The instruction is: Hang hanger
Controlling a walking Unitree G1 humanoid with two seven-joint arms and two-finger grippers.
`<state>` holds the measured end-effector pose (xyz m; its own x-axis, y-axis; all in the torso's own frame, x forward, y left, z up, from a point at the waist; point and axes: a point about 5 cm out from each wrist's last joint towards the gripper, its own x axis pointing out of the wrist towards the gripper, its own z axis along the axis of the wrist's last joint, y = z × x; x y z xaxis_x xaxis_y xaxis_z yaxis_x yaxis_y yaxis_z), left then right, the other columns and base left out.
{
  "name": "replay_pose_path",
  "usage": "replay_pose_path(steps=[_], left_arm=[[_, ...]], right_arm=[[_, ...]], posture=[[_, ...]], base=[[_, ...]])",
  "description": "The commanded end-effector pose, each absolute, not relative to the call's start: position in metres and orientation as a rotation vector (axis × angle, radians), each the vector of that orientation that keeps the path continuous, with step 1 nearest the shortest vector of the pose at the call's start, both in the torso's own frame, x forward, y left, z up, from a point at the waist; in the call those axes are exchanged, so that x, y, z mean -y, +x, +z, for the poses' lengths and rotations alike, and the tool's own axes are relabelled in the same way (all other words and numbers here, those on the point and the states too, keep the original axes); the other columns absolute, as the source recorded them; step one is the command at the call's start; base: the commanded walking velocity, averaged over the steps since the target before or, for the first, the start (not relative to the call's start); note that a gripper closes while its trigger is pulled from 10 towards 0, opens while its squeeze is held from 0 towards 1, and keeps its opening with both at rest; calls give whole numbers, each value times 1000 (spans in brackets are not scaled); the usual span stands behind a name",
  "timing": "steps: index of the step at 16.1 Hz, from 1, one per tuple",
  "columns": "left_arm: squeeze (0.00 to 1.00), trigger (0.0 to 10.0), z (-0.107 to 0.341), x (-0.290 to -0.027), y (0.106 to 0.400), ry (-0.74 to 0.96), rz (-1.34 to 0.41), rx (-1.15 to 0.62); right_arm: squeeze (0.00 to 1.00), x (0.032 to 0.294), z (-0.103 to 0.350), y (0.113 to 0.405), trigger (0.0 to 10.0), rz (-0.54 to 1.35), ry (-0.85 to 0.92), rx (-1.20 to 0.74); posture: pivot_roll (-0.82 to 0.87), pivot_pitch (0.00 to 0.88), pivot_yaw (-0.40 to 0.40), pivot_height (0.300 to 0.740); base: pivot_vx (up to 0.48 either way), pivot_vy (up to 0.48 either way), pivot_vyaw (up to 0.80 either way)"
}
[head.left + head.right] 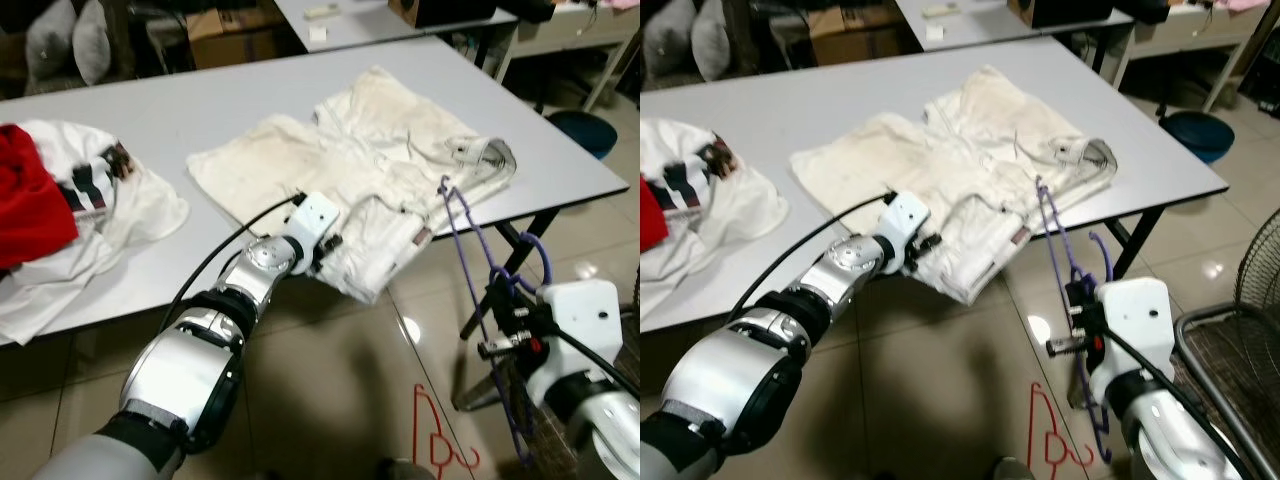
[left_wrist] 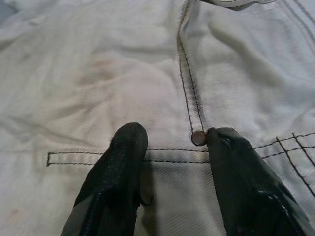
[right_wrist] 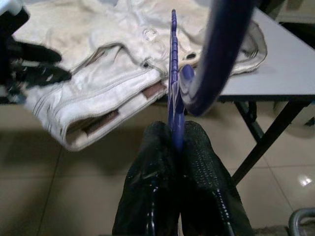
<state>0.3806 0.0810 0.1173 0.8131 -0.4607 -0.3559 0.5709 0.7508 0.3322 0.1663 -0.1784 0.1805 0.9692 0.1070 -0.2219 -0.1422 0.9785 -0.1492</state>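
A pair of cream denim trousers (image 1: 370, 160) lies spread on the grey bench (image 1: 200, 110), one corner drooping over the bench's near edge. The left gripper (image 2: 170, 147) rests on those trousers at the near edge, its jaws spread, the two black fingertips (image 2: 129, 142) set on the cloth on either side of a stitched seam; a small metal rivet (image 2: 198, 137) sits just beside one fingertip.

The right gripper (image 3: 176, 142) is off the near edge of the bench, above the tiled floor (image 1: 340, 400). Its jaws are pressed together on a purple hanger (image 1: 478, 250), pinching the thin wire frame just beside the hook; the hanger's upper part rises beside the trousers' waist end, close to the bench edge.

At the far left of the bench lies a white printed T-shirt (image 1: 110, 215) with a red garment (image 1: 28, 205) on it. A red hanger (image 1: 435, 435) lies on the floor below the bench's near side.
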Motion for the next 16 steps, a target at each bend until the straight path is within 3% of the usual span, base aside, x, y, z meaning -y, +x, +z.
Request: replay_pose_path(steps=[1, 4, 5, 10, 11, 16], left_arm=[[0, 10000, 99, -104, 377, 518, -490, -366], [0, 10000, 100, -123, 379, 569, -417, -391], [0, 10000, 104, -145, 382, 637, -343, -409], [0, 10000, 144, -204, 396, 817, -142, -361], [0, 10000, 159, -215, 399, 796, -146, -332], [0, 10000, 195, -224, 403, 550, -282, -195]], right_arm=[[0, 180, 184, 159, 10000, 130, -176, -222], [0, 184, 183, 155, 10000, 125, -179, -231], [0, 185, 183, 154, 10000, 118, -182, -233], [0, 185, 190, 160, 10000, 96, -178, -185], [0, 183, 192, 163, 10000, 95, -172, -174], [0, 171, 192, 183, 10000, 131, -110, -123]], posture=[[-283, 206, 63, 740], [-307, 221, 70, 740], [-312, 220, 76, 740], [-289, 180, 98, 740], [-278, 169, 100, 740], [-179, 99, 85, 740]], base=[[0, 0, 0], [0, 0, 0], [0, 0, 0], [0, 0, 0], [0, 0, 0], [0, 0, 0]])
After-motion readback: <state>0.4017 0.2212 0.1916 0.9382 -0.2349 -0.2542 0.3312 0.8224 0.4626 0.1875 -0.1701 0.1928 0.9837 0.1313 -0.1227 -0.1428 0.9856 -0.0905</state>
